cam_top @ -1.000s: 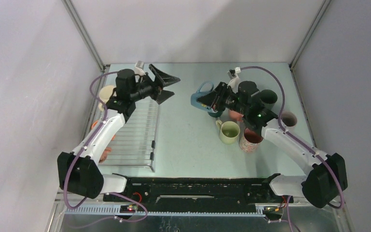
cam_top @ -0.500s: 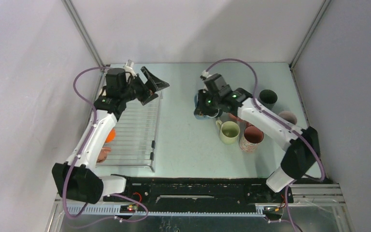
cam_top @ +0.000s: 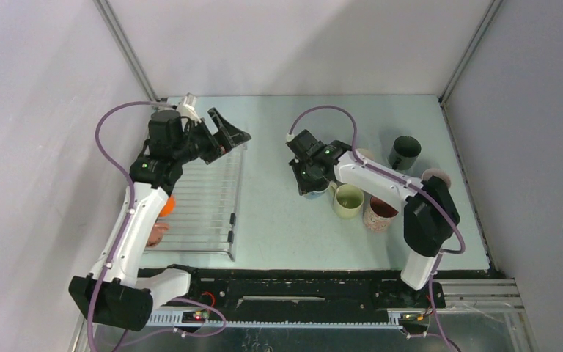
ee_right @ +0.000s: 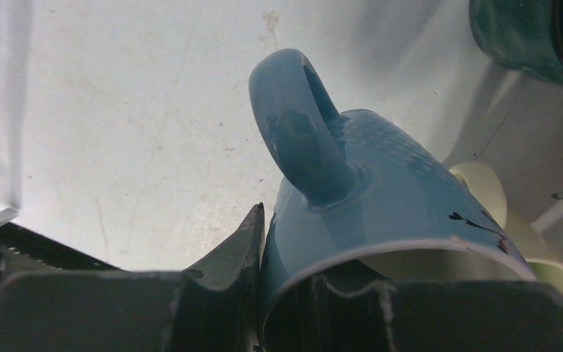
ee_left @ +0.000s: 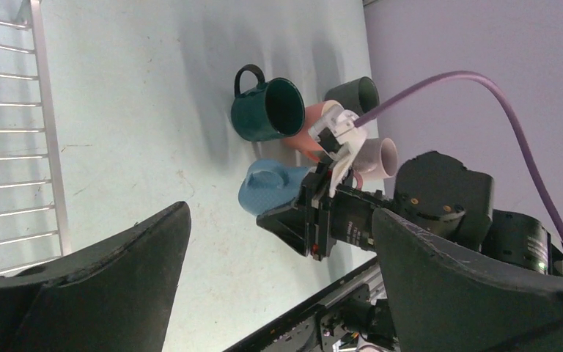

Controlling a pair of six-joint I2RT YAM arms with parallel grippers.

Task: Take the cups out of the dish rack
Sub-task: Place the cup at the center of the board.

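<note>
Seen from above with the arm bases at 6 o'clock, the flat silvery wire dish rack fills the 9 o'clock side of the pale green-grey table. Its 3 o'clock edge borders a bare strip of tabletop running up the middle from 6 to 12 o'clock. A small orange mug and a pink mug sit at the rack's 9 o'clock edge, partly hidden by the left arm. The left gripper hangs above the rack's 12 o'clock end, its fingers spread wide with nothing between them.

Just past the strip, the right gripper pinches the wall of a light blue glazed mug, one finger outside beside the handle and the other inside the rim. Whether this mug touches the table cannot be told.

The room around it is tight. A pale green mug is just beside it at 3 o'clock, and a dark teal mug is near on its 12 o'clock side. A dusky pink mug, a dark grey mug and a pale pink mug crowd toward the table's 3 o'clock edge.

Plain grey panels close in the table at 9, 12 and 3 o'clock.
</note>
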